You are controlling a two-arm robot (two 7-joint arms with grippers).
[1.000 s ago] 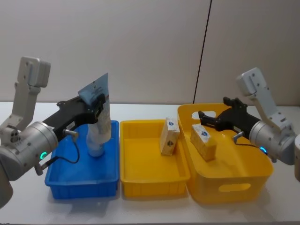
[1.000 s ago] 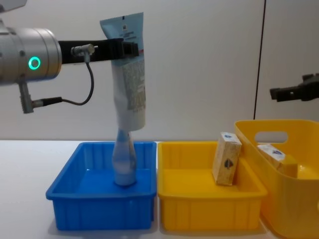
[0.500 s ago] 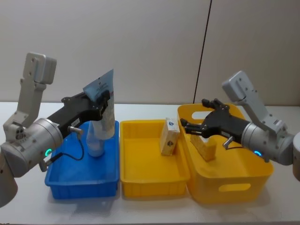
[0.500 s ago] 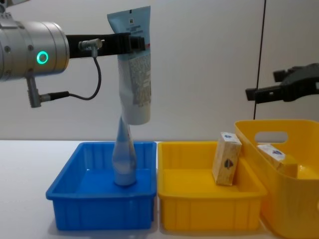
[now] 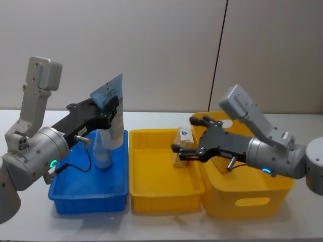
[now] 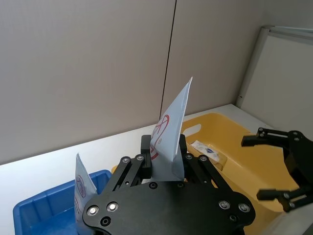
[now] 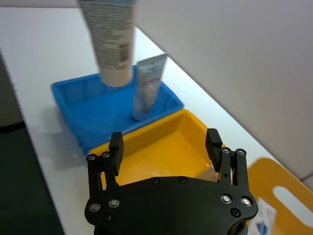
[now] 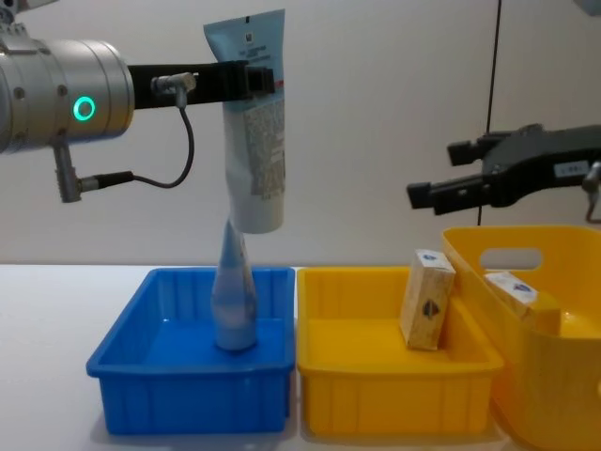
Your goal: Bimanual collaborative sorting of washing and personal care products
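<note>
Toward the desk's [image 8: 42, 376] left edge, over the blue tray [image 8: 188, 406], my left tool [image 8: 246, 83] pinches the pale-blue tube [image 8: 255, 150] by its flat end. Its long axis is upright, cap straight down, just beside the standing tube [image 8: 233, 310]. My right tool [image 8: 434, 174], spread, hovers above the carton [image 8: 427, 299] leaning in the yellow tray [image 8: 376, 409].

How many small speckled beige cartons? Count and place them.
2 cartons. One stands in the shallow yellow plastic tray; one sits in the tall yellow basket, which may hide more.

The blue tray [image 8: 188, 395] and the yellow tray [image 8: 394, 402] are glossy smooth plastic. The raised tube [image 8: 255, 141] looks soft plastic, the carton [image 8: 427, 299] printed cardboard, the worktop [image 8: 47, 362] matt and smooth.
</note>
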